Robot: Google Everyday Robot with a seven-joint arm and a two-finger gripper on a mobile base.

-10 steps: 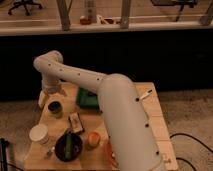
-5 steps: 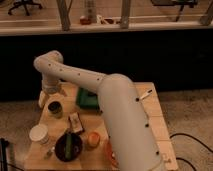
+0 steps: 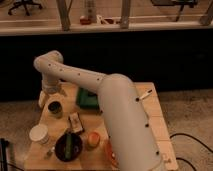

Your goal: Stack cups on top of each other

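The gripper (image 3: 51, 93) hangs just above the dark cup (image 3: 55, 108) at the table's (image 3: 155, 117) 10 o'clock corner; it is open and empty. A pale gripper finger shows at its 9 o'clock. Likely the picking step: align the gripper over the cup, then lower.

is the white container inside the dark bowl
No, the white container stands on the table beside the dark bowl; the tool is near the dark cup.

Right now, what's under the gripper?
The gripper hangs over the back-left corner of the table, just above the dark cup. A pale gripper finger shows beside it. The dark cup's inside looks dark.
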